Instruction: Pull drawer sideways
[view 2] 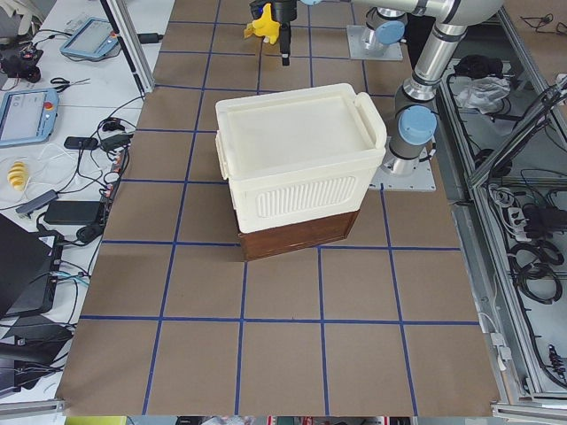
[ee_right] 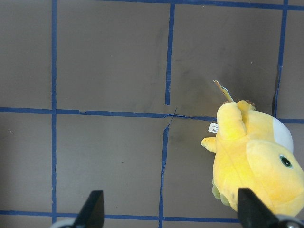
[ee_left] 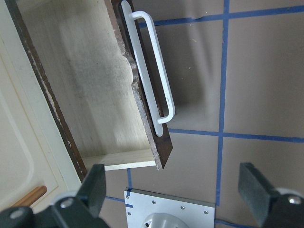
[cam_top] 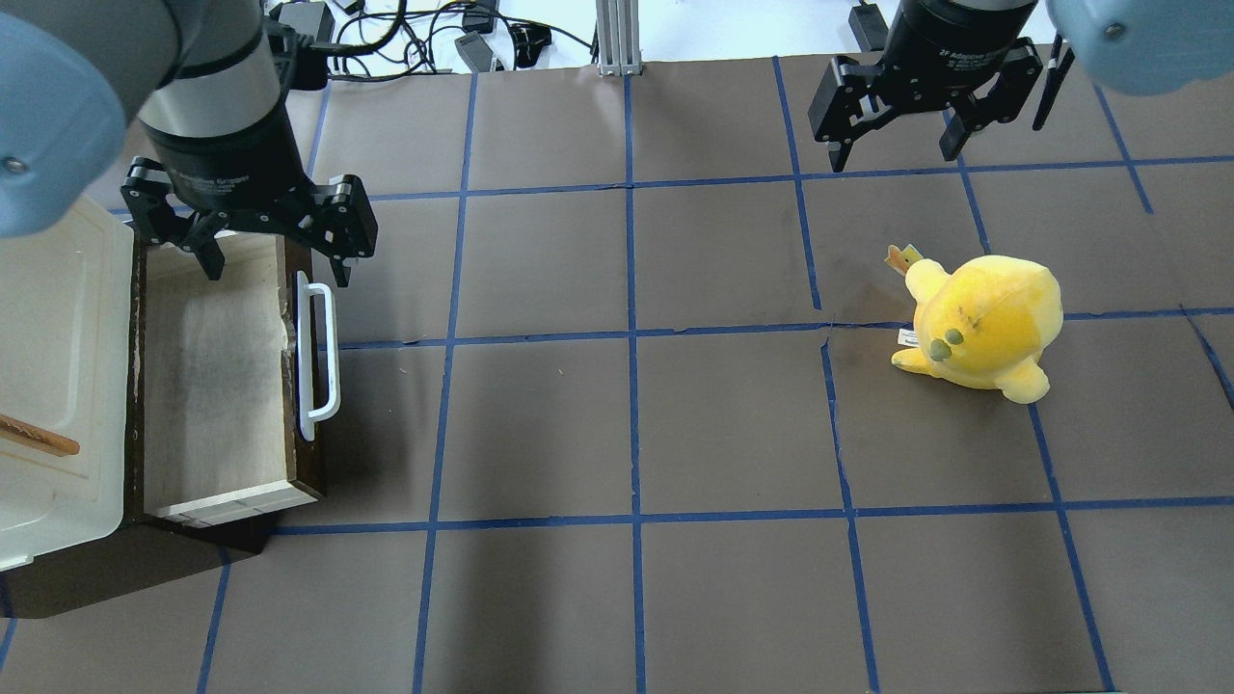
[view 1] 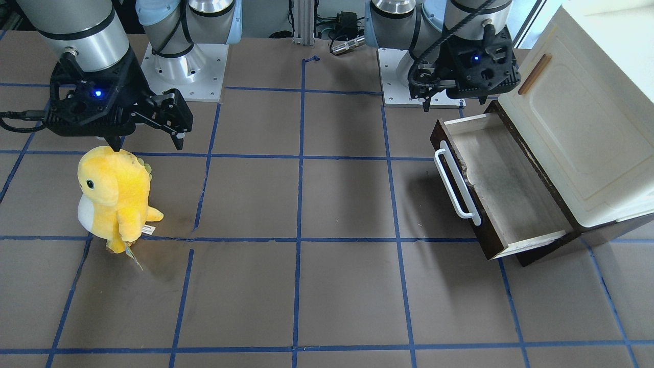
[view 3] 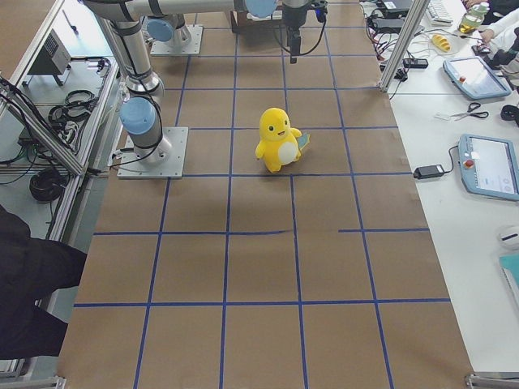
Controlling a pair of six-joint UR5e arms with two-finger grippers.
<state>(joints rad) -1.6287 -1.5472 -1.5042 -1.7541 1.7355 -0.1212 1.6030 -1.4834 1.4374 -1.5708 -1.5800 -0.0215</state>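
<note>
My left pincer [cam_top: 278,273] hangs wide open with nothing in it. It sits above the end of the drawer [cam_top: 217,386] closest to my left arm's base. In the overhead view one finger [cam_top: 207,258] is over the drawer's inside. The other finger is out past the white bar handle [cam_top: 321,357], so the open jaws span the dark brown front. In the wrist view the handle lies clear of both fingers.

The drawer is on my left side of the brown surface [cam_top: 627,434], which is marked with blue tape squares. It stands pulled out from the bottom of a cream-white cabinet [cam_top: 58,318]. Its greyish inside and pale wood sides are open to view. The dark front faces the middle of the surface, and the handle runs along that front.

My right pincer [cam_top: 895,159] is also wide open and empty. It hovers over bare surface on my right side. A yellow plush toy [cam_top: 983,323] stands upright near it, well apart from the drawer. In the front-facing view that pincer is above and just behind the toy's head, not touching it.
</note>
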